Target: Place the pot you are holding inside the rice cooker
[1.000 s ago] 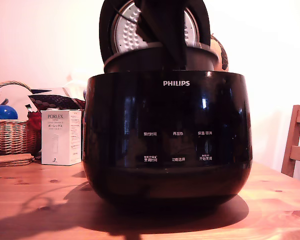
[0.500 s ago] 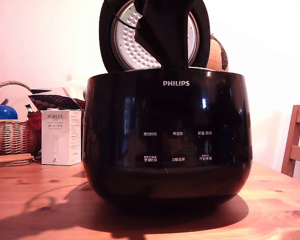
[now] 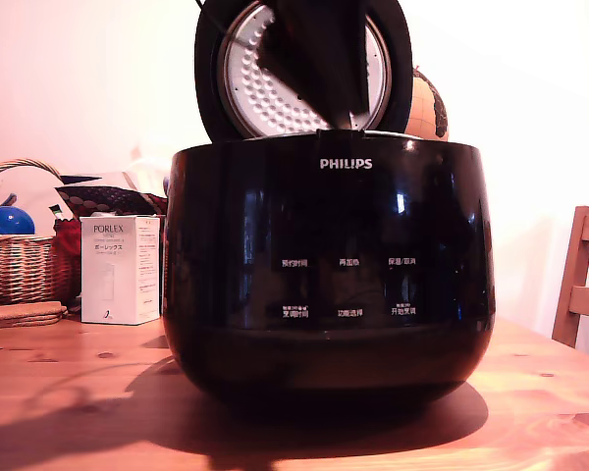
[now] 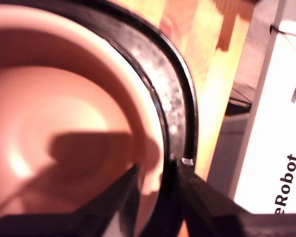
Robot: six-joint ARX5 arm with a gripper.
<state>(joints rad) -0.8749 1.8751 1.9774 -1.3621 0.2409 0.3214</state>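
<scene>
From the wrist view I see my gripper (image 4: 155,197) with its two dark fingers (image 4: 119,195) straddling the pot's thin rim, one inside and one outside, open and not clamped on the pot (image 4: 64,138). The pot sits down inside the rice cooker (image 3: 329,265), its rim ringed closely by the cooker's dark speckled collar, with almost no gap between them. In the exterior view the pot is hidden below the cooker's top edge; only the arm (image 3: 324,59) shows, coming down in front of the raised lid (image 3: 245,88) with its dimpled silver plate at twelve o'clock above the body.

The cooker stands on a knotty wooden table (image 3: 69,392). At nine o'clock from it are a white box (image 3: 121,270) and a wicker basket (image 3: 20,260); at three o'clock a wooden chair (image 3: 581,285) stands clear of it.

The cooker reads "PHILIPS", the box "PORLEX", and a white panel (image 4: 281,123) in the wrist view ends in "eRobot".
</scene>
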